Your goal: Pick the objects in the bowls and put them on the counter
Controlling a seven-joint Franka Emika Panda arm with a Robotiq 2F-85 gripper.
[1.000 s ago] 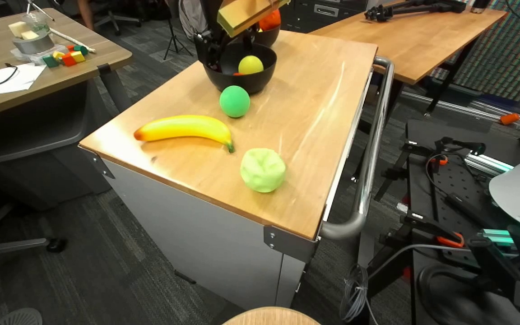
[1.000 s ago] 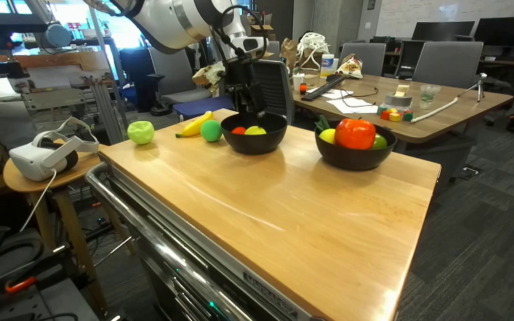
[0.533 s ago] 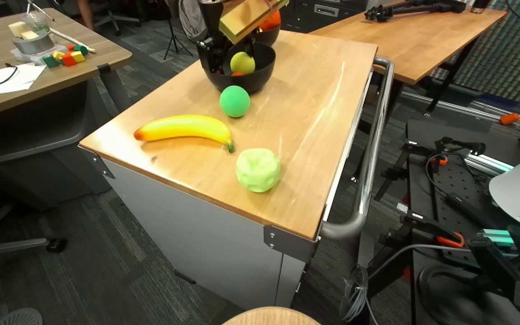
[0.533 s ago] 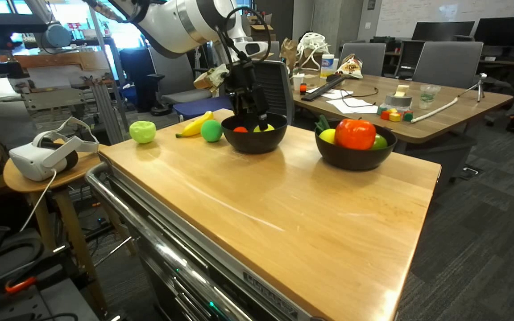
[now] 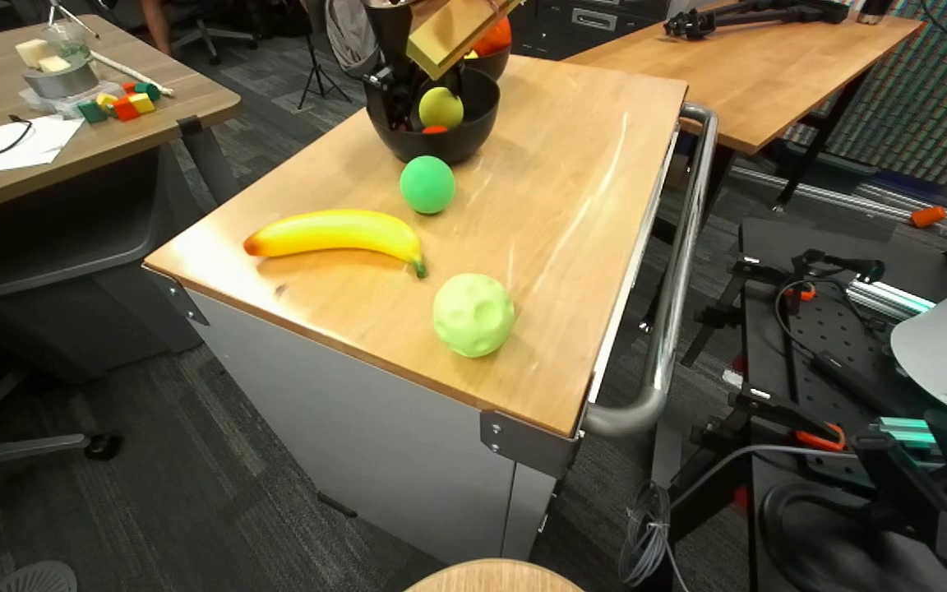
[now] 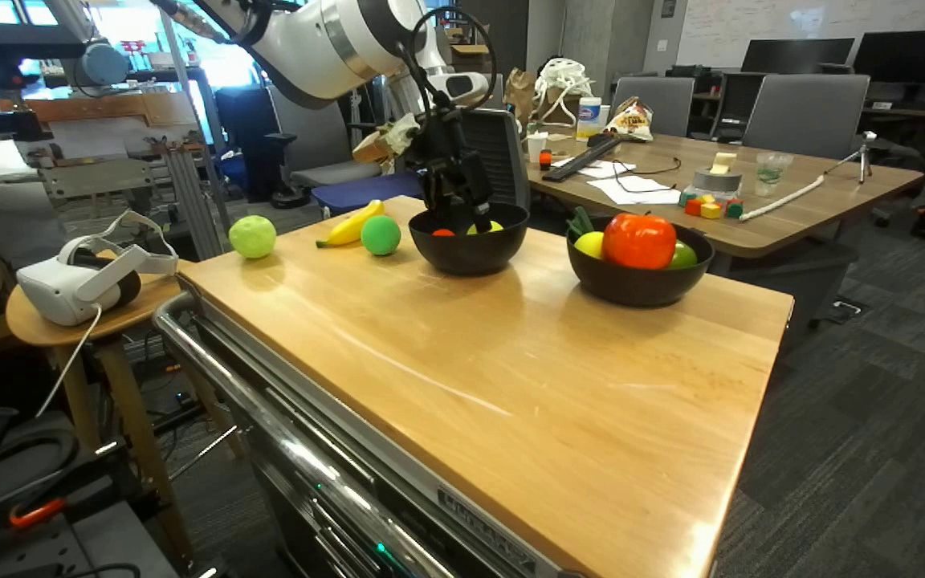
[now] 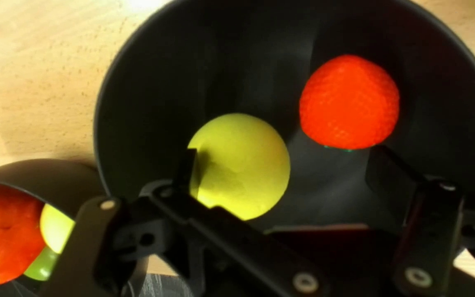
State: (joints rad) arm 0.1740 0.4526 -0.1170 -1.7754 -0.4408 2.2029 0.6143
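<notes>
Yellow, the ball [image 7: 241,169] is cradled in the bowl [image 7: 142,115] between the fingers [image 7: 388,177], which are spread wide, presumably so it can be straddled; contact with the nearer one cannot be told. The red fruit [image 7: 349,102] is cupped just past the fingertips, its rolling likely checked by the bowl's curve.
</notes>
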